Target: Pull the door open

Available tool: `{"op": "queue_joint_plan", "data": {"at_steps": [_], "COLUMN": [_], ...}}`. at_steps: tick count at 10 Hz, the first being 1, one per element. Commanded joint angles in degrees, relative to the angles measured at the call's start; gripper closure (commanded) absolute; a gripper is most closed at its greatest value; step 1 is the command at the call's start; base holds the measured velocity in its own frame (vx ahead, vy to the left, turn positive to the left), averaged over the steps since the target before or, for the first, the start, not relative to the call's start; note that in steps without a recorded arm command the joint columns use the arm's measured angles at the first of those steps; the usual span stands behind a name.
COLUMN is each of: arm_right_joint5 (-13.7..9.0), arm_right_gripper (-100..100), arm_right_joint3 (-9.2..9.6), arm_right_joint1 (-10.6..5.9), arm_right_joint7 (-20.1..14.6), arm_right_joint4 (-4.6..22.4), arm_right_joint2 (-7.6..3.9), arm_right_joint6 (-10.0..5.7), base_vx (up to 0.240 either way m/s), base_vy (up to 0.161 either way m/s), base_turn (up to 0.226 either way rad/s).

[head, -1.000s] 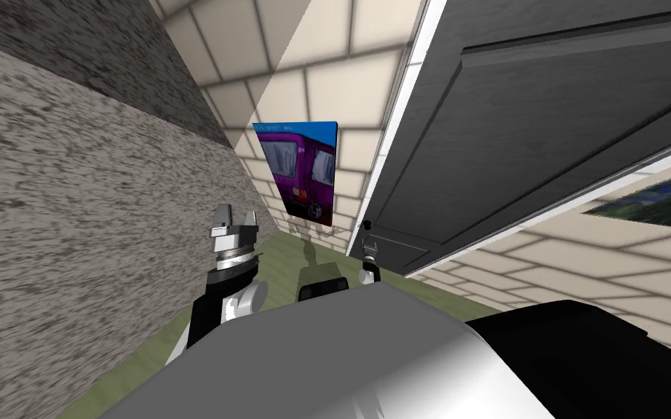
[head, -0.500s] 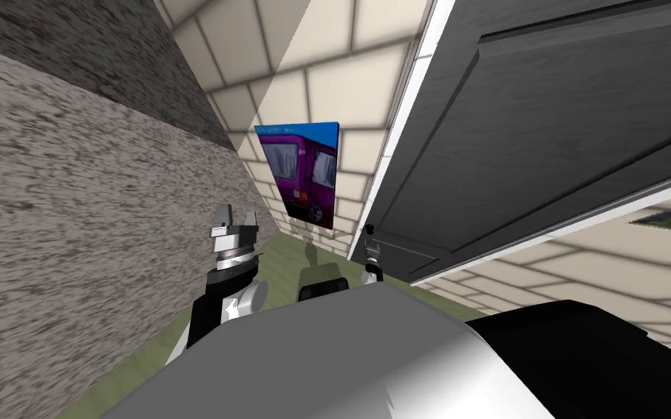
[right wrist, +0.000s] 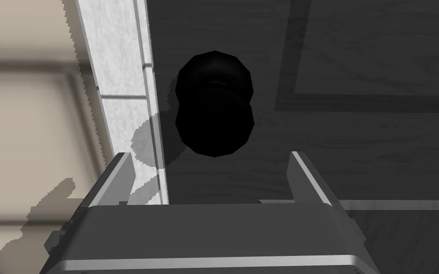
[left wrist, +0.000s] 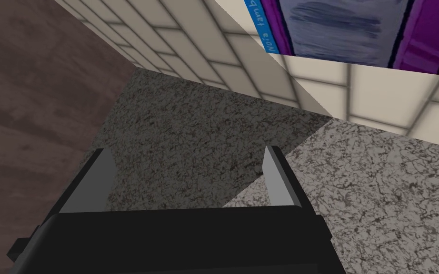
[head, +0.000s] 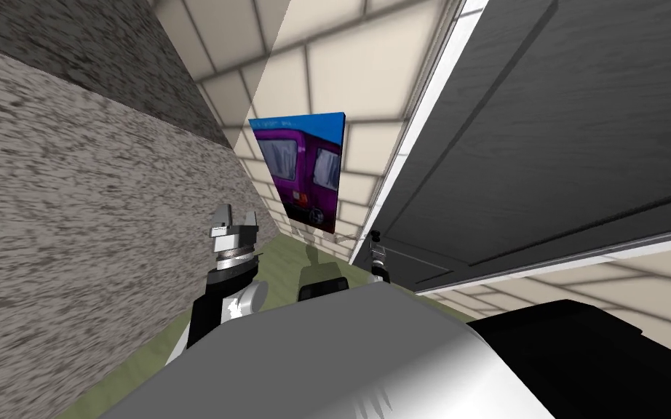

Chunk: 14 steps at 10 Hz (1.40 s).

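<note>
The dark grey door stands at the right, its round black knob close to the white frame. The right claw sits just short of the knob, fingers spread, gripping nothing. The left claw, also spread and empty, is raised beside the speckled grey wall on the left. A purple van picture hangs on the far wall.
</note>
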Motion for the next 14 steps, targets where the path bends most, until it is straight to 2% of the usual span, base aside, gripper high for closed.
{"op": "queue_joint_plan", "data": {"at_steps": [1, 2, 3, 5, 6, 7, 8, 13, 14], "arm_right_joint5": [-0.22, -0.28, -0.38, -0.5, -0.54, -0.57, -0.57, -0.57, 0.0], "arm_right_gripper": [-100, -100, -100, -100, -100, -100, 100, 100, 100], "arm_right_joint3": [-0.1, -0.11, -0.13, -0.16, -0.17, -0.24, -0.24, -0.24, 0.82], "arm_right_joint1": [0.89, 1.09, 1.47, 1.9, 2.06, 2.21, 2.21, 2.21, 2.45], "arm_right_joint7": [-2.36, -3.21, -4.79, -6.59, -7.26, -6.42, -6.42, -6.42, -6.92], "arm_right_joint4": [0.55, 0.94, 1.66, 2.48, 2.78, 2.01, 2.01, 2.01, 1.53], "arm_right_joint2": [-1.81, -2.45, -3.63, -4.97, -5.47, -5.06, -5.06, -5.06, -5.39], "arm_right_joint6": [-0.37, -0.56, -0.9, -1.29, -1.43, -1.11, -1.11, -1.11, -0.95], "base_vx": [0.139, 0.138, 0.144, 0.142, 0.139, 0.062, -0.008, -0.01, -0.11], "base_vy": [0.006, -0.01, -0.017, -0.011, -0.017, -0.006, -0.001, 0.001, -0.032], "base_turn": [0.056, 0.036, 0.039, 0.034, 0.032, 0.006, -0.006, 0.003, 0.047]}}
